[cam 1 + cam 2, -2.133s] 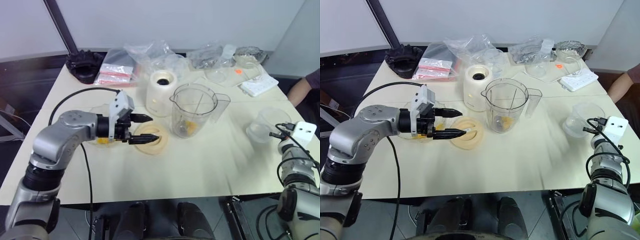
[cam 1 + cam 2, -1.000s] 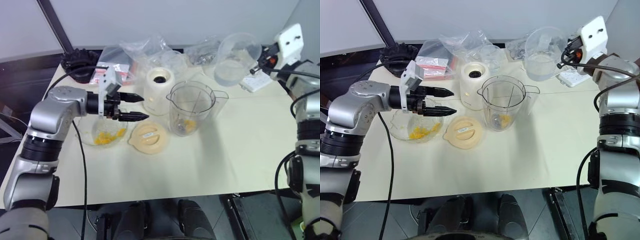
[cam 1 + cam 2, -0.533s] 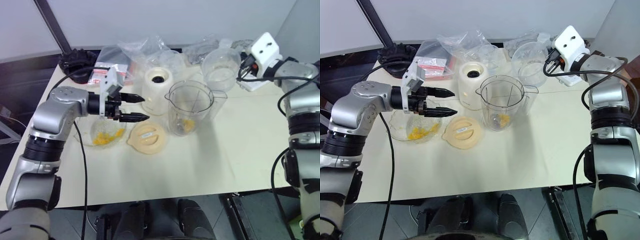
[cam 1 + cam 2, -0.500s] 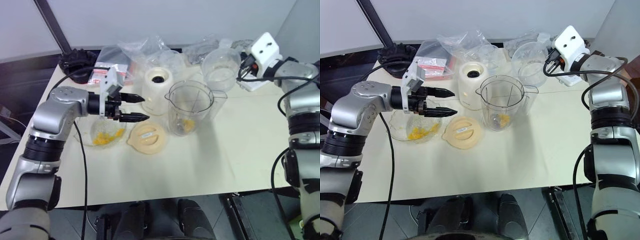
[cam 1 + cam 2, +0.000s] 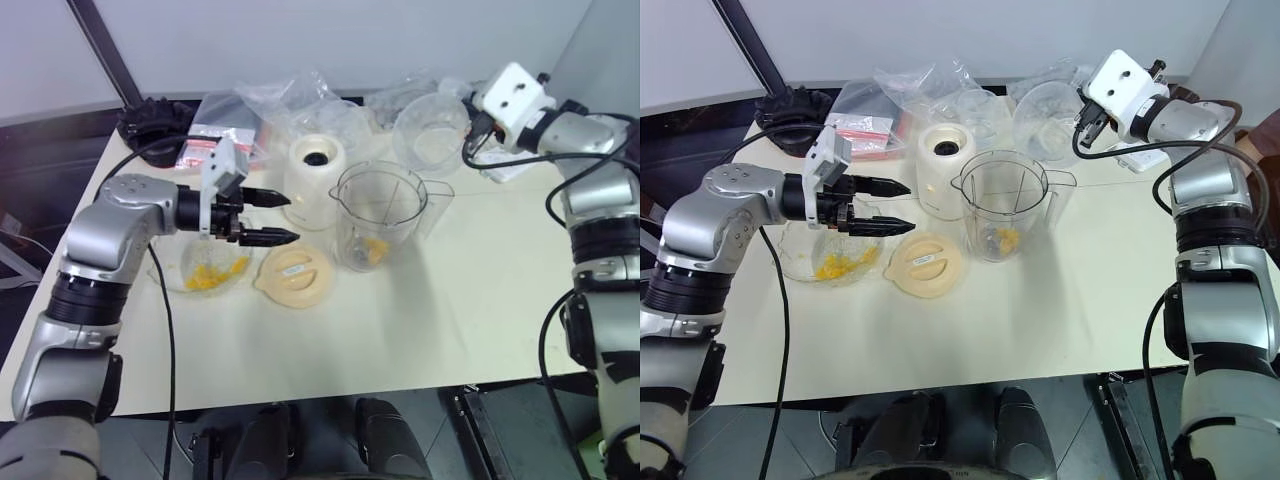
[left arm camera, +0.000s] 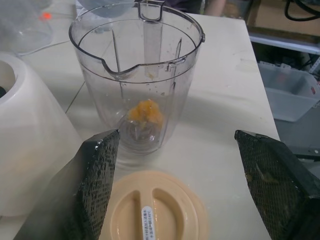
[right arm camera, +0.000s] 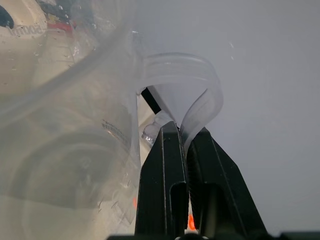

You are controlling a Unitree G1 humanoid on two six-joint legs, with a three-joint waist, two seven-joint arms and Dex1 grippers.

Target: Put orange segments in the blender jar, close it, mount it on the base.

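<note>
The task is sitting at an early stage. The blender jar is standing open on the tabletop beside the base, holding a few orange segments; more are lying in the scalloped bowl. The lid is lying flat, unmounted. The left gripper is hovering with fingers wide and empty; the right gripper is pinching a clear cup by its handle.

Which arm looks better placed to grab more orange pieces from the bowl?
The left. Its open gripper hovers high near the bowl of orange pieces, while the right gripper is shut on a clear cup's handle at the table's far side.
</note>
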